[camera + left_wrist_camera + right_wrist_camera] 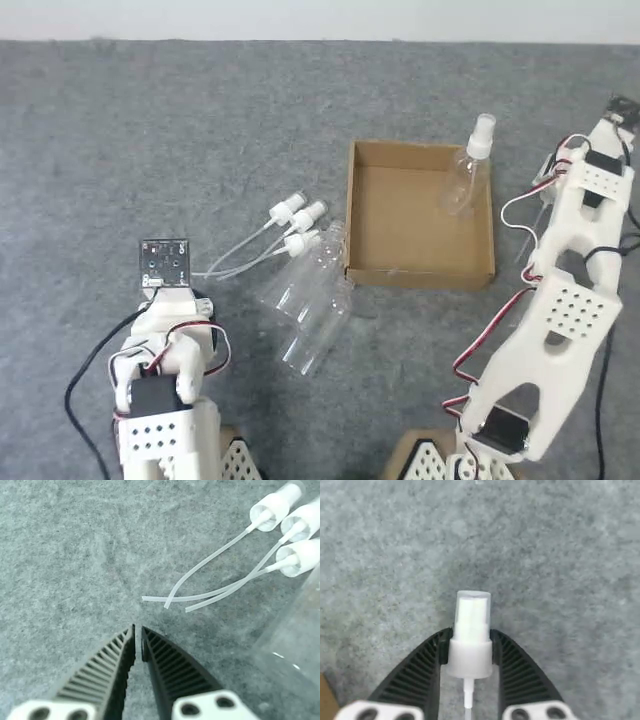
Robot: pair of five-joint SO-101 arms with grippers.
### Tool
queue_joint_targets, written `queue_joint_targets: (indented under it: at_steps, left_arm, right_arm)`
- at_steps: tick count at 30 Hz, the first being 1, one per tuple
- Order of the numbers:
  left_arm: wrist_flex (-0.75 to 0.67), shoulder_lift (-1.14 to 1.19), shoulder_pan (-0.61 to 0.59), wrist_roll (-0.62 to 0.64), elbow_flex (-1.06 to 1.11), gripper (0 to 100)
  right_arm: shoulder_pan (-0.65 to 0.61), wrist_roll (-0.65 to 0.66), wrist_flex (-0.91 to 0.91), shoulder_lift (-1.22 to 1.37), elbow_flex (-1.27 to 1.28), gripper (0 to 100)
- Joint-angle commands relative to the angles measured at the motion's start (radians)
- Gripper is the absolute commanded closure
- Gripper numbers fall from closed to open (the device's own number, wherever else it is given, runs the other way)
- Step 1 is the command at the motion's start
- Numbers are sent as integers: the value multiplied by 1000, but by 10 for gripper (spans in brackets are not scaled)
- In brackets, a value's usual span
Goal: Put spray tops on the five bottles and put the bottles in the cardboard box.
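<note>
Right gripper (468, 637) clamps one spray top (471, 622) by its collar near the mat's (150, 120) right edge, presumably for capping; left gripper (138, 630), jaws nearly together and empty, sits by three loose spray tops (300, 222); uncapped bottles (310, 290) lie at the cardboard box's (420, 272) near-left corner, one capped bottle (465, 180) inside.

Spray tops (288, 209): 3 loose, 1 in R claw (470, 636). Capped btl (462, 185): 1. Box (420, 272): 1.

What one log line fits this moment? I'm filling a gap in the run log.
left claw shut, empty, near three loose spray tops | right claw shut on spray top | capped bottle in cardboard box | bare bottles beside it
</note>
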Motion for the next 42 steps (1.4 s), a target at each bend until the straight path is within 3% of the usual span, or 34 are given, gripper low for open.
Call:
queue_joint_targets:
  at_steps: [1,15,20,25,29,34,42]
  left_arm:
    - [6,-17,-6,-6,-8,987]
    - [6,-17,-6,-6,-8,987]
    - [6,-17,-6,-6,-8,987]
    - [8,-17,-6,-6,-8,987]
    - [8,-17,-6,-6,-8,987]
    - [8,-17,-6,-6,-8,987]
    - [8,-17,-6,-6,-8,987]
  right_arm:
    - [35,-5,91,-38,-126,986]
    - [-50,35,727,-272,-440,981]
    - [-45,37,839,-423,-486,981]
    - [-93,37,837,-677,-316,982]
    - [-239,35,825,-888,-114,981]
    - [-510,-21,734,-1078,77,981]
    - [-891,-146,433,-1086,324,981]
